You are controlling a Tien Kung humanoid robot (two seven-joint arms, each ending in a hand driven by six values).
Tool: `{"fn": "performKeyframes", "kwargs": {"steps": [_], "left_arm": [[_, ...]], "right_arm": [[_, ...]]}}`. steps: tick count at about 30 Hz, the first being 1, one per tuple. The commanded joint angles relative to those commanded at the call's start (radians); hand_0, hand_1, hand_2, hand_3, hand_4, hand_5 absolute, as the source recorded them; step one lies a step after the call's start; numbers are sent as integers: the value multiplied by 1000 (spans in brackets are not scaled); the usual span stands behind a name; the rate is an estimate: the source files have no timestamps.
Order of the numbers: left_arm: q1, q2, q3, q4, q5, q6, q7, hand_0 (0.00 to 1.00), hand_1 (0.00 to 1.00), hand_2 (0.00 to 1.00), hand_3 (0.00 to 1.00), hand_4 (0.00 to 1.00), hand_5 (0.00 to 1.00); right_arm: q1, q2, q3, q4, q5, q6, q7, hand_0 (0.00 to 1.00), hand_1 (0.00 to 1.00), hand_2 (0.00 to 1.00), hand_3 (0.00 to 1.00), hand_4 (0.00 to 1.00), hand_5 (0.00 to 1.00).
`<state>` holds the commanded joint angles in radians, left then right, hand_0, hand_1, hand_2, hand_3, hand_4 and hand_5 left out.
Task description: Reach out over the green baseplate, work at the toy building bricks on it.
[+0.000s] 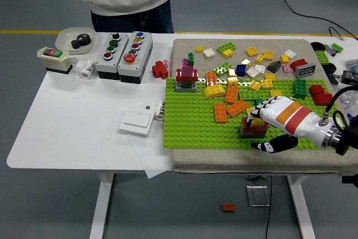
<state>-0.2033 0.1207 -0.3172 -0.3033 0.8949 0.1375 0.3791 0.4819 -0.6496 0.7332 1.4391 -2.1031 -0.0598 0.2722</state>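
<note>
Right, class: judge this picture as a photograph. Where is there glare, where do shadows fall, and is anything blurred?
Head view: lighting is even and soft; bright glare spots sit on the loose bricks at the far part of the green baseplate. A faint shadow lies beneath the right hand at the small brick stack. Everything looks reasonably sharp, without obvious motion blur. The white table shows no harsh reflections.
</note>
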Motion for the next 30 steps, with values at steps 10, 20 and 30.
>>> {"fn": "performKeyframes", "kwargs": {"steps": [10, 20, 30], "left_arm": [[-1, 1, 1, 0, 0, -1, 0, 789, 772, 751, 592, 654, 664], [-1, 1, 2, 1, 0, 0, 1, 789, 772, 751, 591, 654, 664], [3, 0, -4, 0, 9, -1, 3, 790, 775, 752, 591, 654, 664]], "right_arm": [[13, 7, 20, 9, -9, -39, -9, 624, 594, 655, 586, 818, 420], [6, 3, 43, 13, -18, -40, -9, 629, 597, 659, 584, 819, 421], [-19, -5, 77, 16, -28, -39, -7, 630, 595, 658, 586, 820, 422]]}}
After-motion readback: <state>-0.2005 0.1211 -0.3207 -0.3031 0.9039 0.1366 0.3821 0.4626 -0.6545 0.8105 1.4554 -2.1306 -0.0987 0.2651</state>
